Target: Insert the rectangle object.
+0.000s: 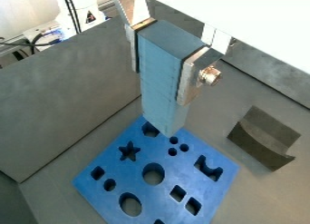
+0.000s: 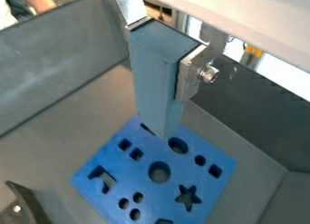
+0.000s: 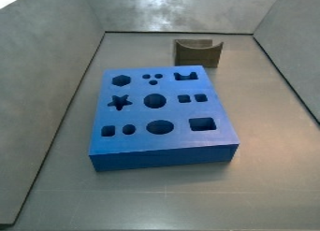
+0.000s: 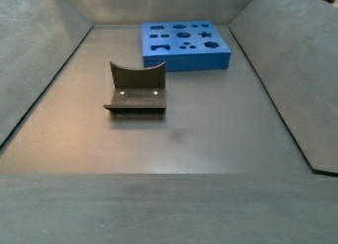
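Observation:
In both wrist views my gripper (image 1: 164, 64) (image 2: 161, 55) is shut on the rectangle object (image 1: 160, 93) (image 2: 158, 99), a long plain light blue block held upright between the silver fingers (image 1: 194, 78). Its lower end hangs above one corner of the blue board (image 1: 107, 176) (image 2: 216, 170), which lies flat on the floor and has star, round and square holes. I cannot tell whether the block touches the board. The board also shows in both side views (image 3: 163, 152) (image 4: 199, 61), with its large rectangular hole (image 3: 201, 125). The gripper and block are out of view in both side views.
The dark fixture (image 1: 264, 135) (image 2: 17, 205) (image 3: 196, 51) (image 4: 134, 90) stands on the floor apart from the board. Grey sloping walls (image 3: 50, 104) (image 4: 284, 80) enclose the floor on the sides.

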Controlling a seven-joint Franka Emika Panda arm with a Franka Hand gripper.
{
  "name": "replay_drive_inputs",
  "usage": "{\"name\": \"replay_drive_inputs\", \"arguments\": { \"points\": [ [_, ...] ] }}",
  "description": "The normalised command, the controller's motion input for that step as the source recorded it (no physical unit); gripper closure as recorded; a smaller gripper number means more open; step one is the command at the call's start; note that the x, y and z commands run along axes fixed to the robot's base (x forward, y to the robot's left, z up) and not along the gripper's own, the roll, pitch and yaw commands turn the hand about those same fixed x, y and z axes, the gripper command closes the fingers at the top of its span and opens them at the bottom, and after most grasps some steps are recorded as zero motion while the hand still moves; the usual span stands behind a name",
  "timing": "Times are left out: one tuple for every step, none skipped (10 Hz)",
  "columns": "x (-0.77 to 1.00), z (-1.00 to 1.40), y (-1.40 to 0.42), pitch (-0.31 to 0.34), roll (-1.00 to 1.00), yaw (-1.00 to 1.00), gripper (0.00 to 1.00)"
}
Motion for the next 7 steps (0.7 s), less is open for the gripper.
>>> {"name": "replay_drive_inputs", "arguments": {
  "points": [
    [0.12, -1.0, -0.16, 0.239, 0.2, -0.14, 1.0],
    [0.16, -0.88, -0.13, 0.167, 0.18, -0.07, 1.0],
    [0.14, -0.68, -0.1, 0.118, 0.15, -0.03, 1.0],
    [0.1, -0.46, -0.08, 0.075, 0.14, 0.0, 1.0],
    [0.06, -0.18, -0.05, 0.027, 0.1, 0.01, 1.0],
    [0.03, 1.0, 0.06, 0.021, -0.02, -0.04, 1.0],
    [0.01, 1.0, 0.07, 0.035, -0.03, -0.04, 1.0]
  ]
}}
